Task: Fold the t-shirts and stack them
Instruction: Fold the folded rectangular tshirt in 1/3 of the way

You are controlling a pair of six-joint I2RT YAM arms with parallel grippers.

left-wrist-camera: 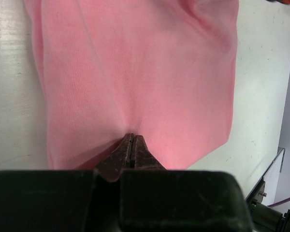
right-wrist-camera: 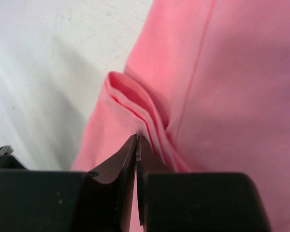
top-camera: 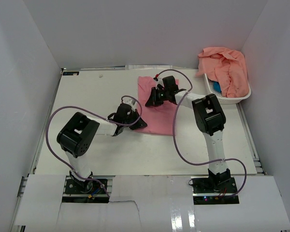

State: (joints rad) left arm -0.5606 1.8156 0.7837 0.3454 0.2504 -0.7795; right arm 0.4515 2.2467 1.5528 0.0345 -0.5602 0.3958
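Pink t-shirt [left-wrist-camera: 135,72] is being pinched by the left gripper [left-wrist-camera: 133,138], jaws pressed together; cloth is being supported by white table [left-wrist-camera: 266,96].

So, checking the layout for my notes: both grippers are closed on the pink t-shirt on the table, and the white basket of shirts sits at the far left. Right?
Not quite: the top view shows the basket of shirts at the far right. The rest holds: left gripper and right gripper are both closed on the pink t-shirt on the table.
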